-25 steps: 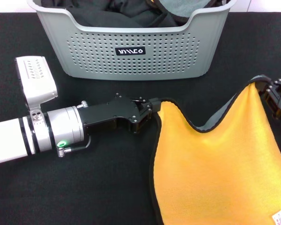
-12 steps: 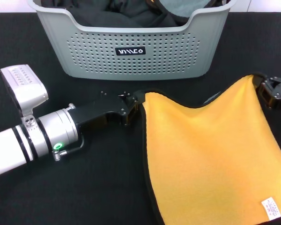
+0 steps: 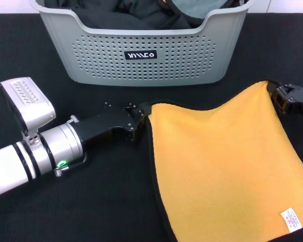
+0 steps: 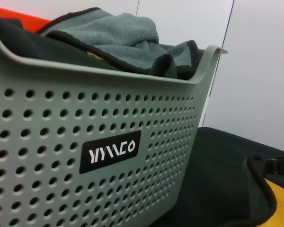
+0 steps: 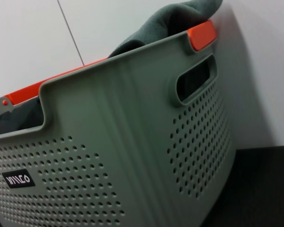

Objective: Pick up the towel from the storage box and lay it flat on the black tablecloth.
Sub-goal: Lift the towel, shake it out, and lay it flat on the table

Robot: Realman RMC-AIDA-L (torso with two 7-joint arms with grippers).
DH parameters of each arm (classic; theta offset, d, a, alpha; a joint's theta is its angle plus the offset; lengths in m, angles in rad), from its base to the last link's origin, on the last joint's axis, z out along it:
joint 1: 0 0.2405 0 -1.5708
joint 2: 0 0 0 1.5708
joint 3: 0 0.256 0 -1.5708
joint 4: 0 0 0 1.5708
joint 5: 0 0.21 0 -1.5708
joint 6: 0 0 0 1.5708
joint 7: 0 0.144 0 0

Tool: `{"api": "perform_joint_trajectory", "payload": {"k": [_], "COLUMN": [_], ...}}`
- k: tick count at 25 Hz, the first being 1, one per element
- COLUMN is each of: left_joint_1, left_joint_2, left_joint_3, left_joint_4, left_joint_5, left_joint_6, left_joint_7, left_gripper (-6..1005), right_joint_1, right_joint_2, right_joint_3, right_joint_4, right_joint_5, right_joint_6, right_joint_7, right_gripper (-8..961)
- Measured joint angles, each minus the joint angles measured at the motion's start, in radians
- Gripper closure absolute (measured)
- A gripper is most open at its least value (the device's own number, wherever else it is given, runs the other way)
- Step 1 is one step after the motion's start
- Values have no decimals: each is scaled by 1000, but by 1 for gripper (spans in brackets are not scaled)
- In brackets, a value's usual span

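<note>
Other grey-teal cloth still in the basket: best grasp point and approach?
Probably the raised fold of the grey-teal cloth that bulges above the rim of the storage box, near its right end. Come straight down from above: the walls block any side approach, and black garments lie beside and under it, so pinch only the top ridge.

black garments (image 3: 126, 15), grey-teal cloth (image 4: 118, 38) (possibly towelling), white wall (image 5: 33, 42)

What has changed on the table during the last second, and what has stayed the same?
The left gripper and right gripper, each at a top corner of the towel, moved apart and toward the storage box. The sagging top edge pulled nearly straight, the grey fold vanished, and the yellow face now lies flatter on the black tablecloth. The storage box and its contents stayed put.
</note>
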State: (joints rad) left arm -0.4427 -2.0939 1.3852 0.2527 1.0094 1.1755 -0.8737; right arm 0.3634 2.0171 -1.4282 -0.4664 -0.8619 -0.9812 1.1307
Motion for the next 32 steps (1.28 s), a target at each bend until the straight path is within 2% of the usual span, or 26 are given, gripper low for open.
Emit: {"api": "perform_joint_trajectory", "payload": {"k": [10, 16, 32], "left_joint_1": [5, 6, 11], "left_joint_2": [-6, -6, -8], "left_joint_3": [0, 0, 0], "left_joint_4": [1, 2, -8], "left_joint_5": [-6, -6, -52], "left_joint_6": [-1, -1, -18], "left_joint_7": [17, 18, 70], "left_gripper": [990, 990, 986], "right_joint_1": [10, 31, 126], "right_joint_2": [-2, -10, -32], "right_joint_3": [-5, -39, -39], "right_joint_4": [5, 18, 76], "right_joint_5": [-8, -12, -77], "right_joint_6": [14, 19, 108], "right_joint_7": [77, 119, 298], "right_gripper": [936, 935, 933]}}
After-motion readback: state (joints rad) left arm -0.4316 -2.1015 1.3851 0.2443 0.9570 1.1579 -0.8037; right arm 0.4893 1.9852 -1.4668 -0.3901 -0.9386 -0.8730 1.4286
